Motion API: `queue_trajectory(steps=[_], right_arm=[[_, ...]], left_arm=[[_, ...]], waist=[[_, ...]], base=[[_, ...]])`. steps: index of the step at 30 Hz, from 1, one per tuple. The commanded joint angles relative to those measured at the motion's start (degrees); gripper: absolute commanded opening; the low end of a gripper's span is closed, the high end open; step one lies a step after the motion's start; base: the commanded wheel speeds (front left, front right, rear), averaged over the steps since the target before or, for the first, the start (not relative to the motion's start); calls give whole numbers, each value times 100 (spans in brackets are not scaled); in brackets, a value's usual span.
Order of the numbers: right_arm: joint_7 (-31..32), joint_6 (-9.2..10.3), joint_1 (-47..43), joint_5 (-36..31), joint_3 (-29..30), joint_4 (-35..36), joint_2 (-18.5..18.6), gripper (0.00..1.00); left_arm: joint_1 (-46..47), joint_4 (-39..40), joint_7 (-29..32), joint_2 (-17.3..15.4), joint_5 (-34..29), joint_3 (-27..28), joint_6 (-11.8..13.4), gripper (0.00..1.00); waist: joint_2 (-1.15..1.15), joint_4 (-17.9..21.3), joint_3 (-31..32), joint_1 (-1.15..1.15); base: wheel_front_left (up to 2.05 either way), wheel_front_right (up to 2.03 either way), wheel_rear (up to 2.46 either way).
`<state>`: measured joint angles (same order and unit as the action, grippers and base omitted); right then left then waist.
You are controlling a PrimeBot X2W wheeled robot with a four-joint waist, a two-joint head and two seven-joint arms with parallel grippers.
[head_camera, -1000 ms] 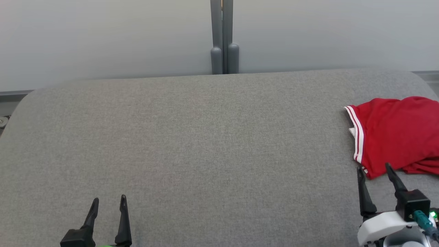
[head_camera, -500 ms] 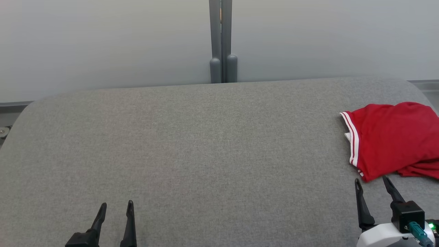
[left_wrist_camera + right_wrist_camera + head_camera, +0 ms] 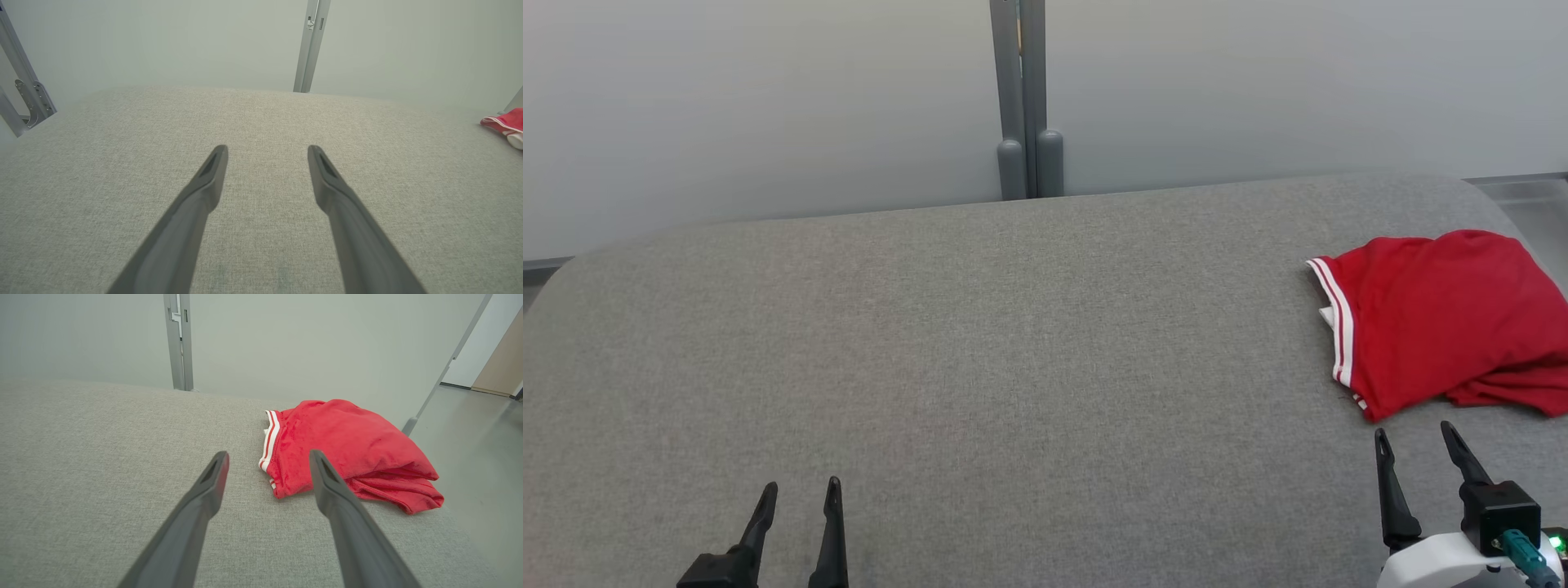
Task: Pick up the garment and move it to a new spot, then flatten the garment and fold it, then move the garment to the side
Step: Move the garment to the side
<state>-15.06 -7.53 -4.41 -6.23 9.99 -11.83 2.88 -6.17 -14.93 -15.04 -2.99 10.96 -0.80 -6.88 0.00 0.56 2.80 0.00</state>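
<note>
Grey woven fabric is covering the padded bench (image 3: 980, 343), and most of it is lying bare from the left edge across the middle. At the lower left of the head view the left gripper (image 3: 797, 488) is hovering low over that bare cloth, its jaws standing wide apart and gripping nothing, well apart from the task's thing. Farther right, the red garment (image 3: 1429, 318) is lying in a loose, half-folded heap near the bench's right end, its white-striped hem (image 3: 1339, 327) facing the middle and its long side running roughly across the bench toward the right edge. At the lower right the right gripper (image 3: 1414, 433) is sitting just short of the heap's near corner, jaws likewise spread wide and empty, fingers pointing at that corner. Judging from this, the right arm is plainly the nearer one, and a short reach forward and down would be bringing its jaws onto the hem corner.
</note>
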Motion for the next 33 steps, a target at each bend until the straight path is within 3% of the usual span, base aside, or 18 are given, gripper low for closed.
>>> queue_trajectory(steps=[1, 12, 33], right_arm=[[-14, 10, -44, -2, 8, -7, 5, 100], [-14, 10, -13, -28, 38, 1, 4, 100], [-14, 10, 85, -161, 61, -224, 4, 100]], left_arm=[[-26, 8, -16, -1, -3, 15, -22, 100], [-7, -20, -16, 4, -28, 36, -34, 100], [25, -75, -16, 6, 3, -24, -47, 100]], waist=[[0, 73, 23, 0], [0, 329, 43, 0], [0, 244, 48, 0]], base=[[0, 0, 0], [0, 0, 0], [0, 0, 0]])
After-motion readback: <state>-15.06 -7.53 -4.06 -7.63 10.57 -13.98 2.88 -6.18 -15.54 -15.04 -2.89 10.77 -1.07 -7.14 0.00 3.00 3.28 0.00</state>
